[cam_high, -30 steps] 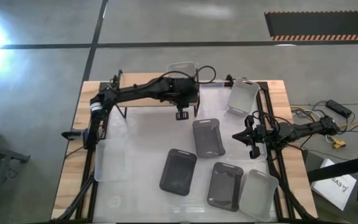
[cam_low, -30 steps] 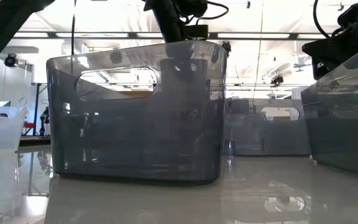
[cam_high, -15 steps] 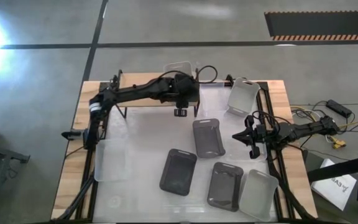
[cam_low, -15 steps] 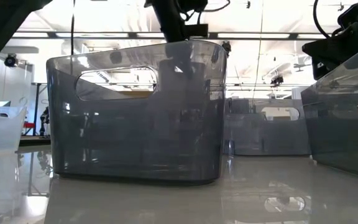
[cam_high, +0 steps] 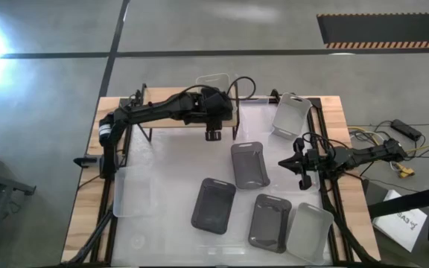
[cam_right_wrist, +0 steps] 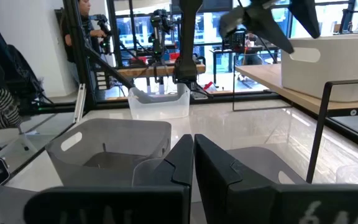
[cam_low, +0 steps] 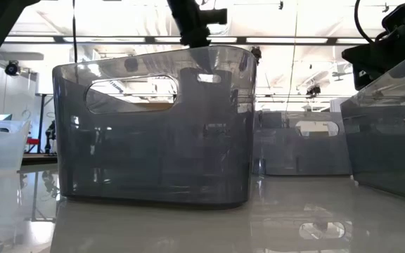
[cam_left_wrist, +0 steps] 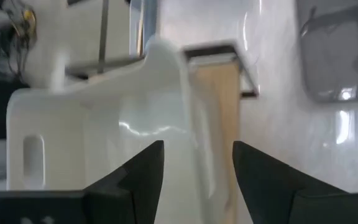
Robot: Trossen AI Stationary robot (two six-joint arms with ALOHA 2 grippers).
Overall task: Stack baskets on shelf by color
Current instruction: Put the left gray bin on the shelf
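Observation:
The shelf stands at the table's far side with one clear basket on its wooden top. My left gripper hangs open over that basket's near short wall, one finger on either side, pointing down. Other baskets rest on their bottoms on the table: light grey, two dark grey, and clear ones at the left and near right. Another clear basket stands tilted at the far right. My right gripper waits shut at the right edge.
Black frame rails run along the table's left and right sides. The shelf's thin black legs stand at both its ends. In the low view a dark grey basket fills the foreground. Bare tabletop lies between the shelf and the left clear basket.
My left gripper has risen a little above the shelf and drifted slightly toward the table's left edge. The clear basket has stayed on the shelf top.

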